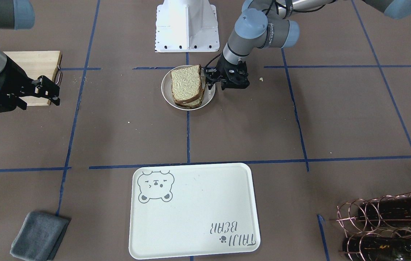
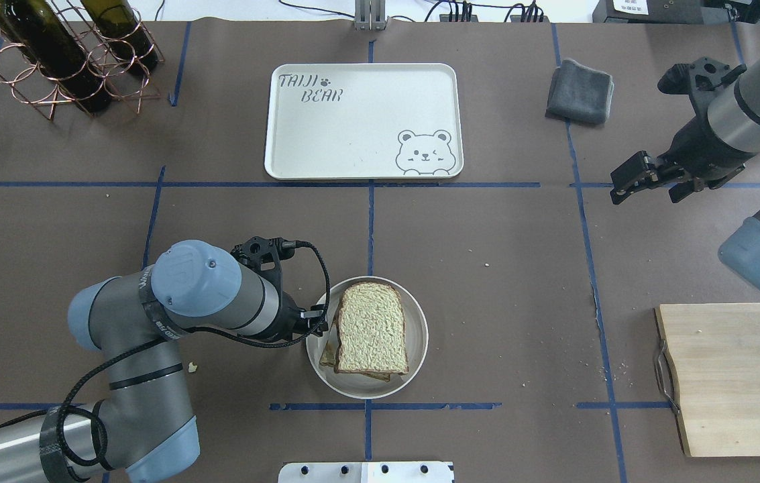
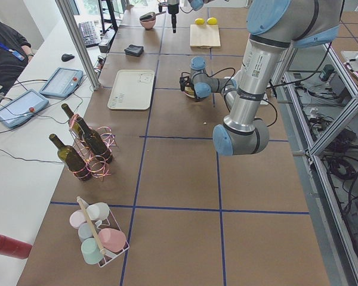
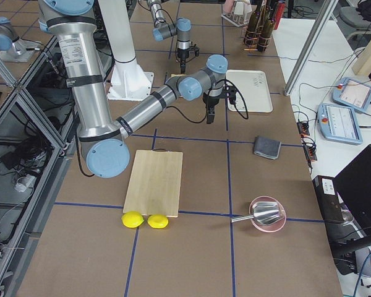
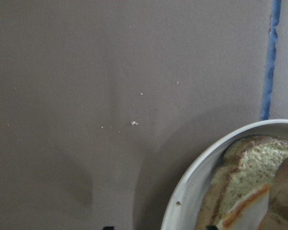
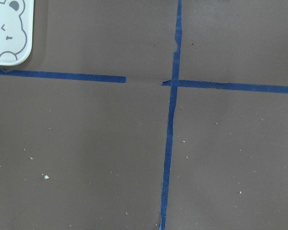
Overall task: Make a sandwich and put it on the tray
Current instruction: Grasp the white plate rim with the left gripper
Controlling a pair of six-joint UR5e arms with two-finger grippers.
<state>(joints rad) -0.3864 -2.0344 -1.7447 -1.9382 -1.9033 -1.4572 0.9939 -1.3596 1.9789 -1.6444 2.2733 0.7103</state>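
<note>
Sandwich (image 2: 373, 329) on plate (image 2: 418, 335), left tool (image 2: 321, 327) beside its rim, tray (image 2: 353, 127) well beyond

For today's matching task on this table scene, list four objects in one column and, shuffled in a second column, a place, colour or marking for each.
Column A
1. sandwich
2. tray
3. cloth
4. wine bottles

Column B
a. dark green glass
b. on a round white plate
c. grey, folded
d. bear face drawn in one corner

Pairs: 1-b, 2-d, 3-c, 4-a
</note>
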